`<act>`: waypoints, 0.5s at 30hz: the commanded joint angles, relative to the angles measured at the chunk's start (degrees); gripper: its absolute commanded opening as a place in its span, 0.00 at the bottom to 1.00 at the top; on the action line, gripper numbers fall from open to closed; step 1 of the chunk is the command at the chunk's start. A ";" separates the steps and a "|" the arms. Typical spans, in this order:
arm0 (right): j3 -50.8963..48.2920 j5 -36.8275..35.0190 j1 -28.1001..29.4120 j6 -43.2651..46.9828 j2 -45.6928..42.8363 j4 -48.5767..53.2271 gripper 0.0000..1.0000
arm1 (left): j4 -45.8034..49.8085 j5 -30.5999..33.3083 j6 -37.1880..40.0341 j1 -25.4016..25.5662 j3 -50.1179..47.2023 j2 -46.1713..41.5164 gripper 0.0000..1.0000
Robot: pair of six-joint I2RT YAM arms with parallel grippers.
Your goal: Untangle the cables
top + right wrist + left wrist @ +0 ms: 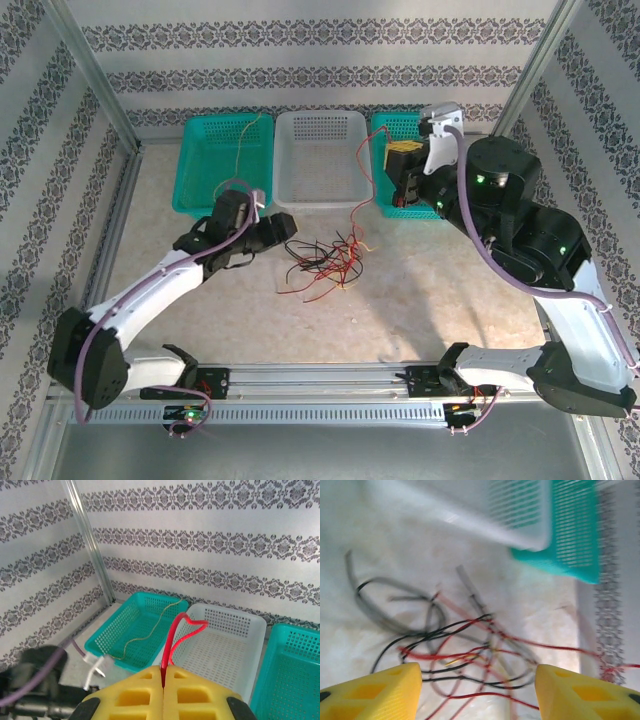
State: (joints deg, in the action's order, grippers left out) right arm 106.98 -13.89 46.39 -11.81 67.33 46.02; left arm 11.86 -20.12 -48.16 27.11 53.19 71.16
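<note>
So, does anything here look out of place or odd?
Yes. The red cable pinched in the right hand trails down by the white basket's right edge into the tangle on the table, so it is not free yet. A yellow cable lies alone in the left teal basket, away from the others.

A robotics lab test cell is indicated: a left arm (150, 295) and a right arm (520, 240) are bolted to a metal rail (320, 378) at the edge of a marble-patterned tabletop (430, 300). The bench is enclosed by aluminium frame posts (95, 75) and panels covered in striped patterned wallpaper (320, 40). Plastic baskets (285, 150) are lined up at the back.
</note>
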 commanded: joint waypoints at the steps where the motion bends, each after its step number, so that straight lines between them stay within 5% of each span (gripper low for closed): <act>1: -1.98 2.02 0.63 -0.82 0.32 -3.48 0.00 | 3.67 -1.14 6.92 2.23 5.93 -2.05 0.62; 7: -2.22 5.55 0.63 -1.88 1.56 -3.61 0.00 | -1.71 -7.57 20.05 5.08 14.97 0.62 0.67; 15: -2.54 9.02 0.54 -3.69 0.66 -4.92 0.00 | -17.66 -16.35 30.19 8.92 13.78 6.78 0.77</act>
State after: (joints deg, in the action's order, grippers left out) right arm 104.71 -6.98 46.39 -13.91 69.30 43.86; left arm 1.21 -32.77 -25.15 34.79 67.85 76.31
